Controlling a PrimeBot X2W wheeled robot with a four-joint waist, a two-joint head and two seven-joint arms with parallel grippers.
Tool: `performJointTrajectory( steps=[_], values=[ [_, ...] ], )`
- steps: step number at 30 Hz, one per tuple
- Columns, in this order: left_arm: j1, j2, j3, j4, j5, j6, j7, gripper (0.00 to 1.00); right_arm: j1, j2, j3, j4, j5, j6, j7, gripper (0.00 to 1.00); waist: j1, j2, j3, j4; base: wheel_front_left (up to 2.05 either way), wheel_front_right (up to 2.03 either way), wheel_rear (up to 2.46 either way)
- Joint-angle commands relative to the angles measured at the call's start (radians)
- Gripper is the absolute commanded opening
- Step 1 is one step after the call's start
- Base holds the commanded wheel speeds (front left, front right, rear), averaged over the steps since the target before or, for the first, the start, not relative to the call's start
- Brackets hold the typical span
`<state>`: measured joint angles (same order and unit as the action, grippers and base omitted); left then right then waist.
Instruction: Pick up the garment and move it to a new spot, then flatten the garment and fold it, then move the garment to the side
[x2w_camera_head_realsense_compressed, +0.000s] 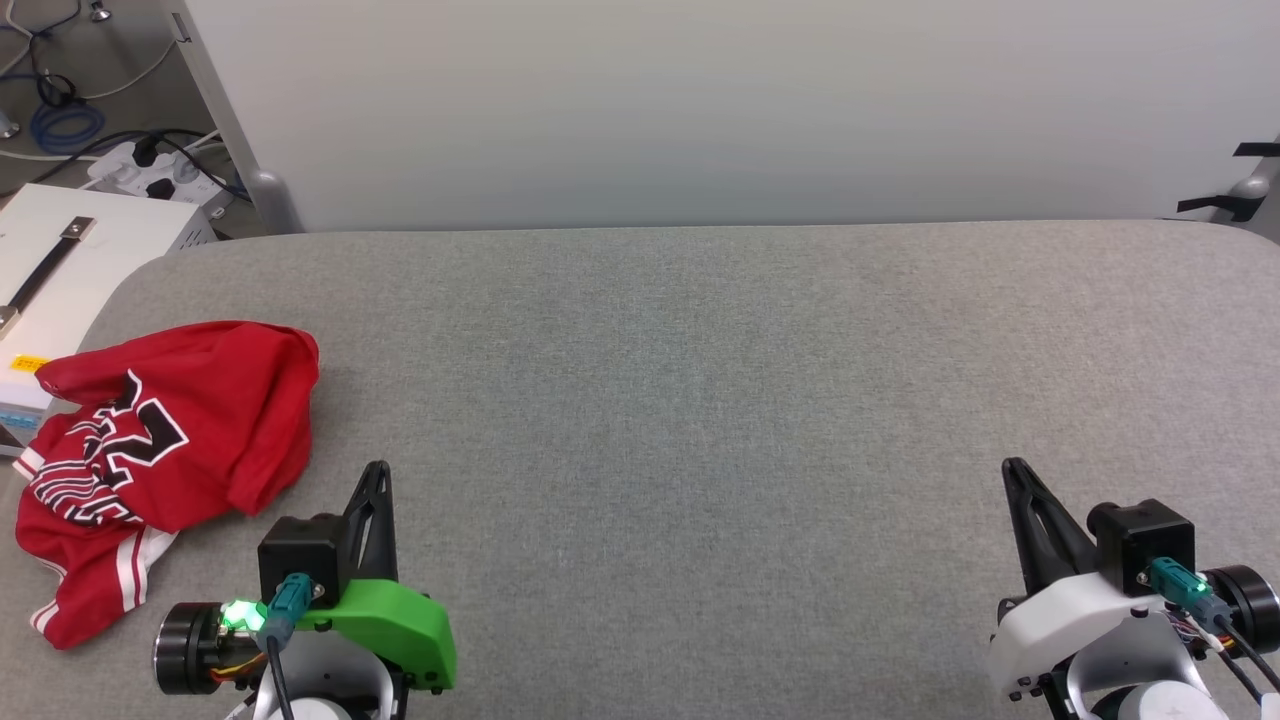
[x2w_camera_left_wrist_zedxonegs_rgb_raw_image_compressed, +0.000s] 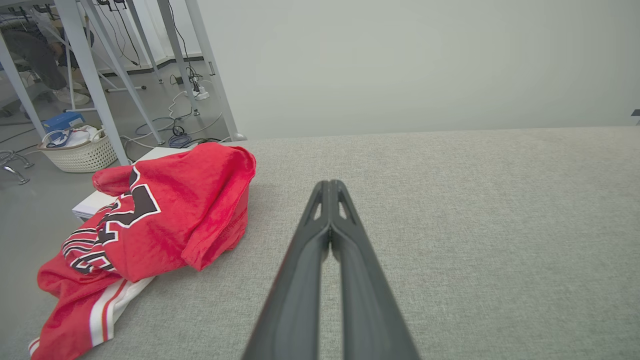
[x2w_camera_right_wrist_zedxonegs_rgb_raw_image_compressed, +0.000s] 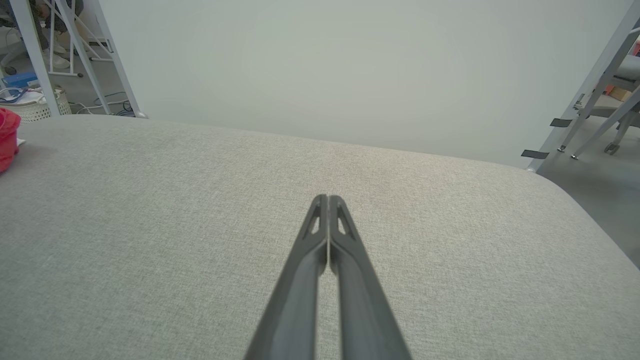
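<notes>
**Both claws shut and unladen; jersey bunched at the bench's left edge**

Nearest the head camera, the left claw (x2w_camera_head_realsense_compressed: 378, 470) and right claw (x2w_camera_head_realsense_compressed: 1012, 465) point up the view. Each has its two dark fingers pressed together and holds nothing. The garment (x2w_camera_head_realsense_compressed: 170, 440), a red jersey with black white-outlined lettering and striped white trim, lies crumpled at the left edge of the grey fabric bench (x2w_camera_head_realsense_compressed: 700, 400). It sits just beside the left claw, ahead and to its left, not touching, and well apart from the right claw. Its far-left part appears to rest against a white box (x2w_camera_head_realsense_compressed: 60, 260), though the overlap is hard to judge.

The step in hand is judged to be the pickup. The left claw should open, swing left and pinch the raised fold nearest it, taking several layers rather than a thin hem. It should then lift until the trailing cloth clears before carrying toward the bench's middle.
</notes>
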<state>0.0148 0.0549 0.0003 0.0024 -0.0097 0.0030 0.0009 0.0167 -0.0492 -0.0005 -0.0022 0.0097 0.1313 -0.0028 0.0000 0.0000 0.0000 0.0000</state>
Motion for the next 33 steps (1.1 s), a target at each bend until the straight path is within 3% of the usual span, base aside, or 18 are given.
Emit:
performJointTrajectory(
  steps=[1,26,27,33],
  values=[
    [-0.015,-0.005,0.0,-0.002,0.01,-0.003,-0.001,0.0,-0.017,-0.001,0.0,0.002,-0.01,-0.001,0.003,0.0,0.0,0.0,0.0,0.0,0.0,0.0,0.0],
    [-0.015,-0.005,0.0,-0.002,0.01,-0.003,-0.001,0.0,-0.017,-0.001,0.0,0.002,-0.01,-0.001,0.003,0.0,0.0,0.0,0.0,0.0,0.0,0.0,0.0],
    [0.0,0.0,0.0,0.0,0.0,0.0,0.0,1.0,0.0,0.0,0.0,0.0,0.0,0.0,0.0,1.0,0.0,0.0,0.0,0.0,0.0,0.0,0.0],
    [0.0,0.0,-0.001,-0.002,-0.001,0.005,-0.005,1.0,0.0,0.0,-0.003,-0.001,0.003,0.0,-0.005,1.0,0.0,0.0,0.001,0.0,0.0,0.0,0.0]
  ],
)
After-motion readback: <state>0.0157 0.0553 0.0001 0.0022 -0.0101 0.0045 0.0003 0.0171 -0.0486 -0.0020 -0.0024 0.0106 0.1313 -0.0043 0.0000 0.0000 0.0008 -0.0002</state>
